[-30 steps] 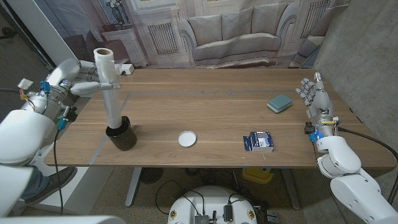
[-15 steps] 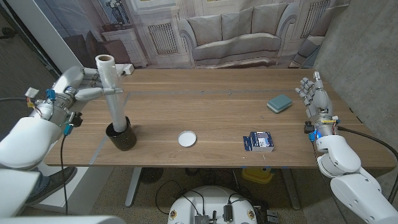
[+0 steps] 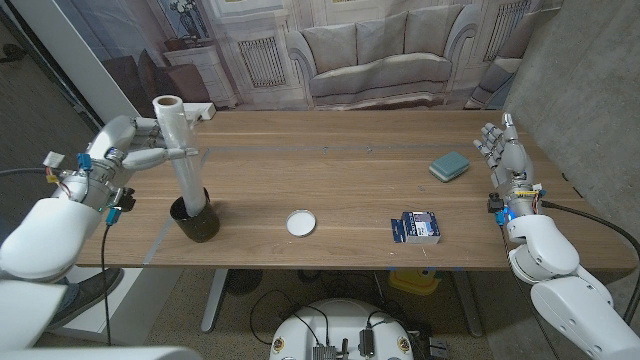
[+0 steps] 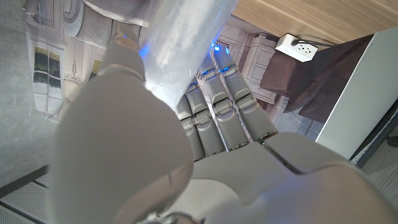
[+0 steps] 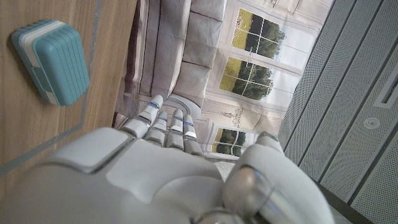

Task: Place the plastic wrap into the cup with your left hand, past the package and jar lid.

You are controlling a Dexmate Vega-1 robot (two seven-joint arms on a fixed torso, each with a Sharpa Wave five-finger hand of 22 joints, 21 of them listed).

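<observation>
Item 1: tall translucent plastic-wrap roll w/ brown core (image 3: 181,150), lower end inside the squat black cup (image 3: 195,218), standing near upright, slight lean. Cup sits at the robot's left side of the brown wooden bench (image 3: 340,180).

Item 2: left hand (image 3: 130,145), white. Fingers lie against the upper part of the roll; can't tell from head view whether it grips or only touches. Left wrist view shows roll right beside the fingers (image 4: 217,109).

Item 3: right hand (image 3: 505,155), at far right edge of bench, fingers up and apart, holds nothing.

Item 4: small round white jar lid (image 3: 300,222), mid-bench, well apart from cup.

Item 5: blue-and-white flat package (image 3: 416,227), right of the lid.

Item 6: teal ribbed rectangular case (image 3: 450,166), near right hand, not touching.

Status: placement looks done, roll in cup, past package and lid. Left to do, by my reading: let go, check roll stays up w/o support, pull left hand clear.
</observation>
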